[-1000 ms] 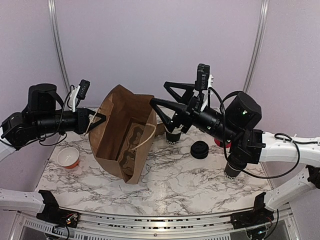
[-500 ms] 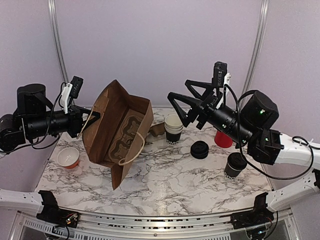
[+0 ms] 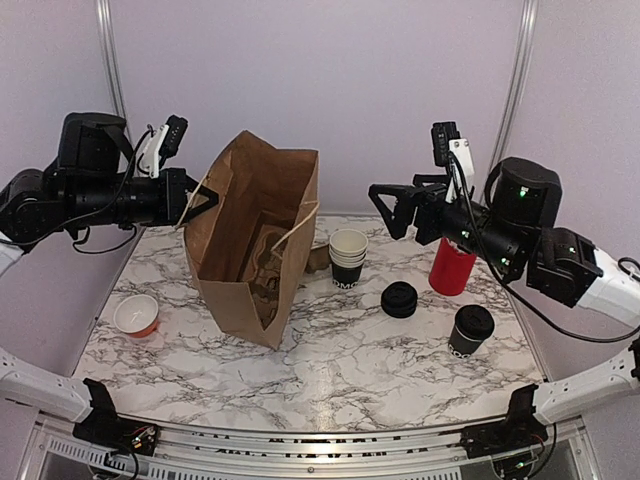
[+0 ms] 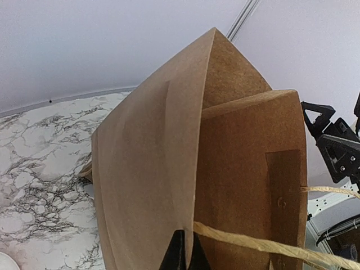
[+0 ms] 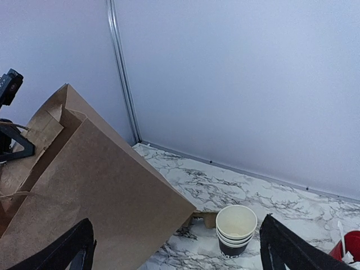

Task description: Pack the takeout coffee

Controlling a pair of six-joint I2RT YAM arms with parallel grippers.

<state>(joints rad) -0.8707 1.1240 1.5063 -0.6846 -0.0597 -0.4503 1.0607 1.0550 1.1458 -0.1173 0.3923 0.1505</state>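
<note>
Risk lies in the paper bag (image 3: 228, 300): my left gripper (image 3: 212, 200) pinches only its top edge, so it could sag when my wide-open right gripper (image 3: 386, 212) brings the lidded cup (image 3: 471, 330), now well apart on the right.

Brown bag (image 3: 255, 260), black lidded cup (image 3: 470, 330), red cup (image 3: 452, 265), grey-veined white table (image 3: 350, 365).

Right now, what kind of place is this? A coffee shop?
Probably not a real shop: it looks like a robot test booth dressed as a coffee counter. Two robot arms reach over a marble-patterned table with a brown paper bag and stacked black paper cups, inside plain walls.
</note>
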